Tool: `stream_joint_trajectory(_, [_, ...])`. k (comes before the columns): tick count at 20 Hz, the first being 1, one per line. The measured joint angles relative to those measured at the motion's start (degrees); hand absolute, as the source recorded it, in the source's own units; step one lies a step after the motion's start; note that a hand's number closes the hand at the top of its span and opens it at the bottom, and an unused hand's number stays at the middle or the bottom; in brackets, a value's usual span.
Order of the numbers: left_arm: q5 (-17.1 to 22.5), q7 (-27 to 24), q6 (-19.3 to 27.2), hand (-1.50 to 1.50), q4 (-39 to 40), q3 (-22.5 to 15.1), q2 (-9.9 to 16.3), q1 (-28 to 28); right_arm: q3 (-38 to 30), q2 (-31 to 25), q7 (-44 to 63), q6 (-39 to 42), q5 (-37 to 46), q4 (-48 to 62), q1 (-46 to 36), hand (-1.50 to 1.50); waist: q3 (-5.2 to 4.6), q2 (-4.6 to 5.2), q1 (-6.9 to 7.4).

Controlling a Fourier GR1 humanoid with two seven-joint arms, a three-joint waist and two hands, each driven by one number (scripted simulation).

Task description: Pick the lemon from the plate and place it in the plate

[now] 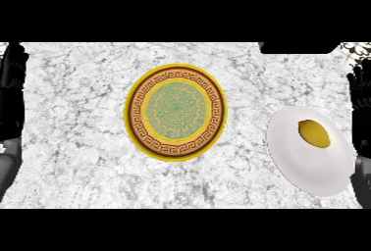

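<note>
The bench (80, 122), a mottled white-and-grey marble top, filled nearly the whole head view from one side to the other. On it, a little left of the middle, lay the patterned plate (174, 73): a yellow outer rim, then a brown band with a key pattern in gold, then a second yellow ring around a green centre with a fine leafy design. Nothing lay on it. Well apart from it, toward the right and nearer the lower edge, lay the white plate (311, 169), plain and smooth, a little smaller than the patterned one and seen at a slant so that it looked taller than wide. The lemon (315, 133) sat in the upper part of this white plate, a small yellow oval lying inside the rim and touching nothing else.

The left hand (12, 86) showed at the far left edge as a dark shape beside the bench, clear of both plates. I could not tell whether its fingers were apart or together, as most of it lay cut off by the edge. The right hand (358, 88) showed at the far right edge, above and beyond the white plate and not touching it or the lemon. Its fingers (357, 73) stood up straight and slightly apart, holding nothing.
</note>
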Motion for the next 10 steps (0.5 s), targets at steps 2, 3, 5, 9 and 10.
stream_joint_trajectory(2, [0.16, -0.21, -0.87, 0.00, 1.19, -0.43, -0.45, 1.28, -1.28, 0.07, 1.00, 3.63, -4.47, 1.25, -1.72, -1.50, 0.55, -0.75, 0.64])
stream_joint_trajectory(3, [-0.01, -0.09, -1.08, 0.00, 1.40, -1.03, -0.73, 2.75, -1.96, 0.54, 1.57, 6.05, -7.81, 1.23, -2.00, -1.50, 0.78, -1.09, 0.95])
stream_joint_trajectory(5, [0.03, 0.36, -1.83, 0.00, 2.33, -1.95, -1.07, 5.24, -2.99, 2.69, 2.89, 10.90, -15.40, 1.34, -2.86, -1.50, 1.19, -1.43, 1.66])
stream_joint_trajectory(9, [0.62, 1.50, -4.05, 0.00, 3.00, -4.35, -2.09, 11.80, -7.97, 0.25, 0.84, 17.32, -21.02, 5.43, -2.11, -1.50, 1.42, -1.74, 2.19])
stream_joint_trajectory(10, [0.82, 1.74, -4.47, 0.00, 2.49, -4.69, -2.14, 13.51, -9.80, 0.36, -1.20, 18.64, -22.36, 6.89, -1.31, -1.50, 1.44, -1.85, 2.18])
